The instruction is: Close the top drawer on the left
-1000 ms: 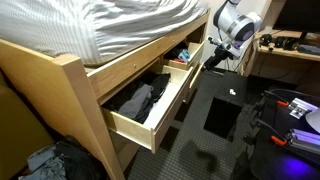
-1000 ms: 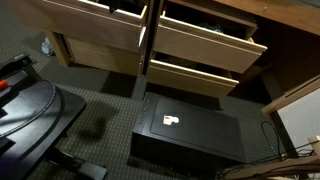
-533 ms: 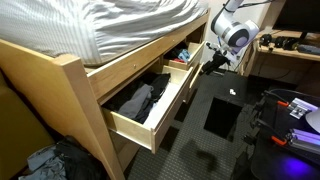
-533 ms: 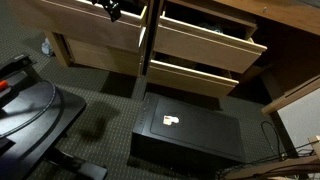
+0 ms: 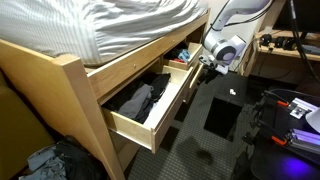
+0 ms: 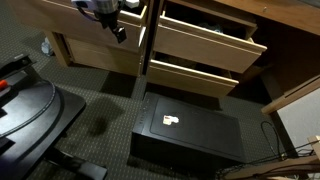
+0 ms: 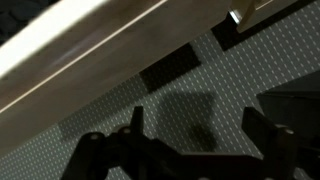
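**Arm dropped toward the left top drawer, gripper spread wide**

Since a second ago the arm has come down. The gripper (image 6: 117,29) was only just in frame in that exterior view and now hangs in at the upper left, just in front of the top drawer (image 6: 92,28). In an exterior view the gripper (image 5: 206,63) sits low beside the far end of the bed frame (image 5: 75,85); contact with the drawer cannot be told.

Wrist view: the gripper (image 7: 196,140) is wide, its dark fingers (image 7: 136,124) well apart with nothing between them. Grey carpet (image 7: 200,75) shows below, and a pale wood edge (image 7: 85,55) runs diagonally across the top, just beyond the fingertips.

The top drawer is light wood with a flat front. It stands pulled out, left of the upright post (image 6: 146,40). Its top rim catches the light; its contents are not visible from here.

Right of the post, two more drawers (image 6: 205,45) also stand pulled out. A black box (image 6: 190,132) sits on the carpet in front of them. In an exterior view the nearer open drawer (image 5: 160,110) holds dark clothes (image 5: 135,100).
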Controlling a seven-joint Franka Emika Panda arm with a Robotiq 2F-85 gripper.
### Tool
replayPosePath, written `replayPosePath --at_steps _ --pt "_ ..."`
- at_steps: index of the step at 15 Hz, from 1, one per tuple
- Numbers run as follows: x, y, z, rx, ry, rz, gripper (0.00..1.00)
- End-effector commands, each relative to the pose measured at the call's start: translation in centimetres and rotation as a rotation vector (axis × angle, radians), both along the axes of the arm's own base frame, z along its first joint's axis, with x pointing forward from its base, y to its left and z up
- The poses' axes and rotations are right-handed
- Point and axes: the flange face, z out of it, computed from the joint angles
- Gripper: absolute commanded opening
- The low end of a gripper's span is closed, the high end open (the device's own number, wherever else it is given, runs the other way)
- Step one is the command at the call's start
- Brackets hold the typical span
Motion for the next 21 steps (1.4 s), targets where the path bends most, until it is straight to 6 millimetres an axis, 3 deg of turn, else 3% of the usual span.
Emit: replayPosePath --at_steps 1,3,6,7,12,21 --pt "0.1 -0.1 -1.4 -0.003 0.014 0.001 1.0" --pt "-0.2 0.0 -2.0 -0.002 0.024 0.004 1.0" --pt "0.4 -0.1 -0.8 -0.006 0.004 0.003 1.0" --pt "1.9 -0.3 1.1 0.004 -0.067 0.0 1.0" --pt "8.6 0.6 0.5 0.011 -0.286 0.053 1.0" --pt "13.4 2.3 -1.0 0.089 -0.466 0.008 1.0"
